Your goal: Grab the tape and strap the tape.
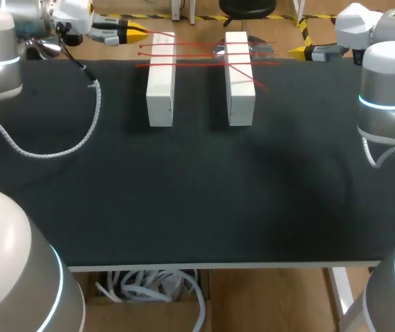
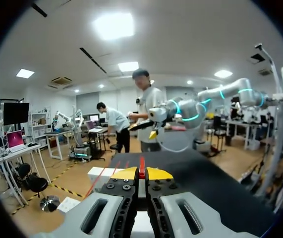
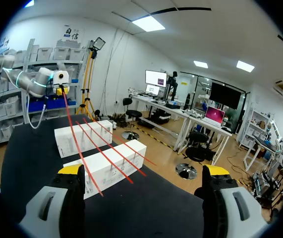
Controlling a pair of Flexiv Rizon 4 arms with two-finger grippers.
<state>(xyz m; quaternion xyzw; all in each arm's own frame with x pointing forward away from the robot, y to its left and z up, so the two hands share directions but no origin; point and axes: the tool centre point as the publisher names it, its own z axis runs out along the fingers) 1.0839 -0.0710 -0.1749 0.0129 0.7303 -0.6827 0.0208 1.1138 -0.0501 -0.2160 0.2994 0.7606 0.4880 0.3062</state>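
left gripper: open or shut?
Shut on the tape. In the left wrist view, the left gripper has its yellow tips nearly together, with the red strand pinched between them.

No lettering, label or number can be read on the red tape, white blocks or table

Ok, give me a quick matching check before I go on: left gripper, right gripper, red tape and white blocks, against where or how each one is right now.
Things:
1. left gripper
2. right gripper
3. red tape
4. white blocks

States:
A. side by side on the table
B. open, holding nothing
C. shut on the red tape
D. stretched across both white blocks

Pairs: 1-C, 2-B, 3-D, 4-A
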